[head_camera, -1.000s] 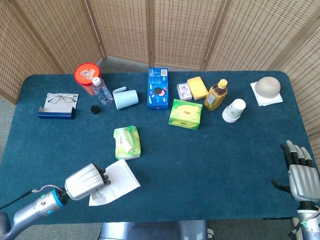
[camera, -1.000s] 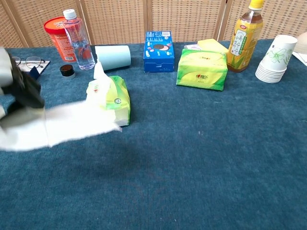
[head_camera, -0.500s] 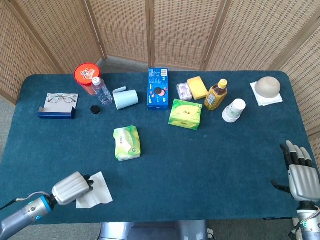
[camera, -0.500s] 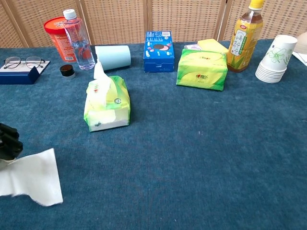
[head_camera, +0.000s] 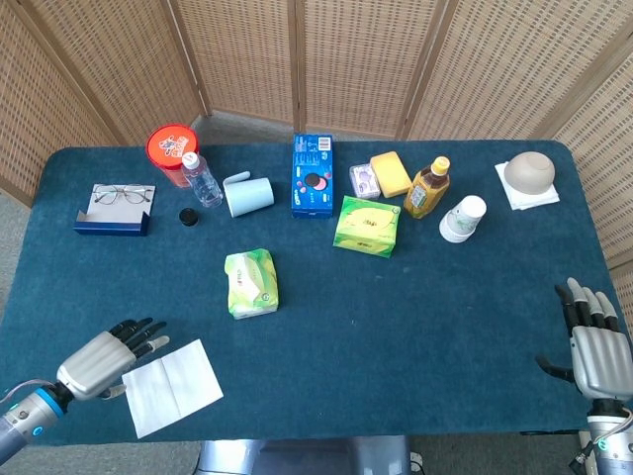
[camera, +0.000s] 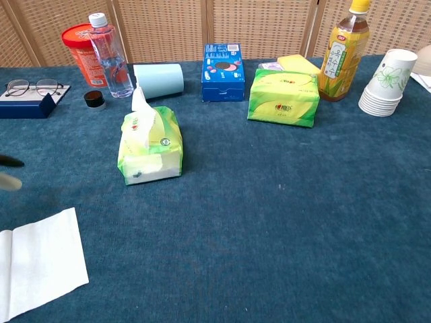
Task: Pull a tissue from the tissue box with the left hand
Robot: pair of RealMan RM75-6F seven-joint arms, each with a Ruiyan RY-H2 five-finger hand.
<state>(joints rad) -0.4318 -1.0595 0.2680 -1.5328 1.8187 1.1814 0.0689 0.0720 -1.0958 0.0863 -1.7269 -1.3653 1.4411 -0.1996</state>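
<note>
A green soft tissue pack (head_camera: pixel 251 283) (camera: pixel 150 143) lies on the blue table, with a white tissue tip standing out of its top in the chest view. One pulled white tissue (head_camera: pixel 171 386) (camera: pixel 39 262) lies flat near the table's front left edge. My left hand (head_camera: pixel 107 356) hovers just left of that tissue, fingers spread, holding nothing; only its blurred fingertips (camera: pixel 9 171) show at the left edge of the chest view. My right hand (head_camera: pixel 594 341) is held open above the table's front right, away from everything.
At the back stand a red tub (head_camera: pixel 170 146), water bottle (head_camera: pixel 202 179), lying blue cup (head_camera: pixel 250 195), blue box (head_camera: pixel 312 175), a second green tissue box (head_camera: pixel 367 227), tea bottle (head_camera: pixel 427 188) and paper cups (head_camera: pixel 463 219). Glasses (head_camera: pixel 121 196) rest on a case at the left.
My left hand carried the tissue down to the front left edge, let go of it and spread its fingers. The tissue now lies flat. The right hand has not moved.
</note>
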